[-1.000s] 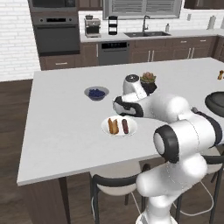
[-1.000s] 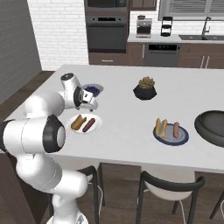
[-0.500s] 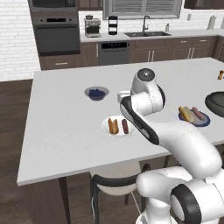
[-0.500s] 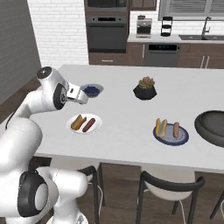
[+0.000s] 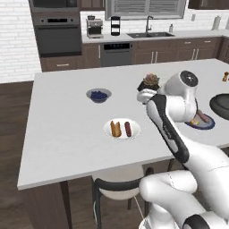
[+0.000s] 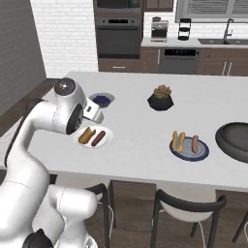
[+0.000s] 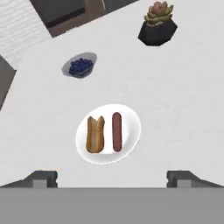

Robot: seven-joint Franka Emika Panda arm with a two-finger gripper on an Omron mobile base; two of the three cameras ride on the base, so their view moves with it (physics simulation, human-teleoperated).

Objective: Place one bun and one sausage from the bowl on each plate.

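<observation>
On the white plate (image 7: 131, 118) lie a bun (image 7: 95, 134) and a sausage (image 7: 117, 131) side by side. My gripper (image 7: 111, 178) hangs open and empty high above that plate's near edge. The right base view shows the white plate (image 6: 107, 139) left of centre, just below my gripper (image 6: 94, 113). Further right, the blue-rimmed plate (image 6: 203, 151) carries a bun (image 6: 178, 141) and a sausage (image 6: 194, 143). The wide dark bowl (image 6: 235, 140) stands at the right edge of the counter. In the left base view my arm covers part of the blue-rimmed plate (image 5: 202, 125).
A small grey bowl of blueberries (image 7: 79, 67) stands beyond the white plate. A black faceted pot with a succulent (image 7: 157, 25) sits further back to the right. Stools stand at the counter's near edge (image 6: 145, 177).
My arm has risen from low beside the white plate and swung up and back over it. The jaws stayed open, and the food on both plates has not moved.
</observation>
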